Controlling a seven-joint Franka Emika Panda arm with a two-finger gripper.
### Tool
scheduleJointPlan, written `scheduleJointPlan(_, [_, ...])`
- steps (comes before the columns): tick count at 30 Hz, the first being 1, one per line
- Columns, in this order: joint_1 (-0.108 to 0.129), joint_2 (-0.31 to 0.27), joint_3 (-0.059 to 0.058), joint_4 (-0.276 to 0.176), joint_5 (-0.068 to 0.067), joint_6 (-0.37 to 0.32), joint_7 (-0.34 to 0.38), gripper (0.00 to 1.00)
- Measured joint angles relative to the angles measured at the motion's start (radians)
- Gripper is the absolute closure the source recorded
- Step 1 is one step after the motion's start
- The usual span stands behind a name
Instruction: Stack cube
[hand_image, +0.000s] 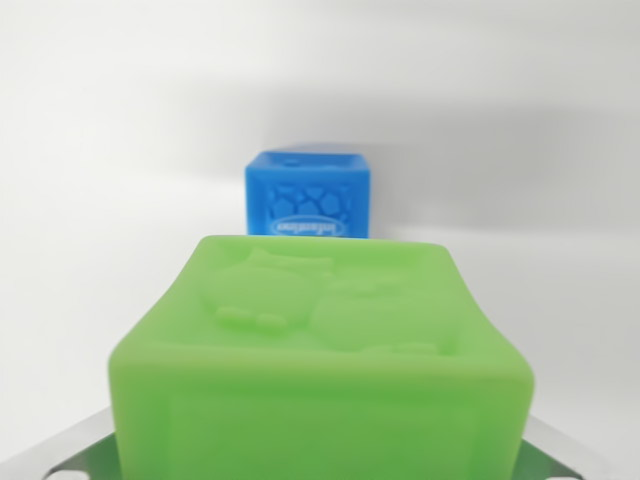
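Observation:
A green cube (320, 350) with raised animal shapes on its top face fills the lower half of the wrist view, very close and blurred. Grey metal fingers (65, 450) show at both bottom corners, pressed against its sides, so my gripper (320, 465) is shut on it. Beyond it, a smaller-looking blue cube (308, 195) with a pebble pattern and an oval label stands upright on the white surface (120, 150), just left of centre. The green cube's top edge covers the blue cube's base.
The white surface stretches to all sides of the blue cube, with a soft grey shadow band across the back.

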Motion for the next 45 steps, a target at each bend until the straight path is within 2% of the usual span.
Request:
scheduleJointPlan(6, [0.014, 0.007, 0.000, 0.008, 0.000, -0.003, 0.020, 1.00])
scheduleJointPlan(26, [0.014, 0.114, -0.001, 0.004, 0.000, 0.100, 0.021, 1.00])
scheduleJointPlan(45, [0.014, 0.176, -0.001, 0.010, 0.000, 0.156, 0.021, 1.00])
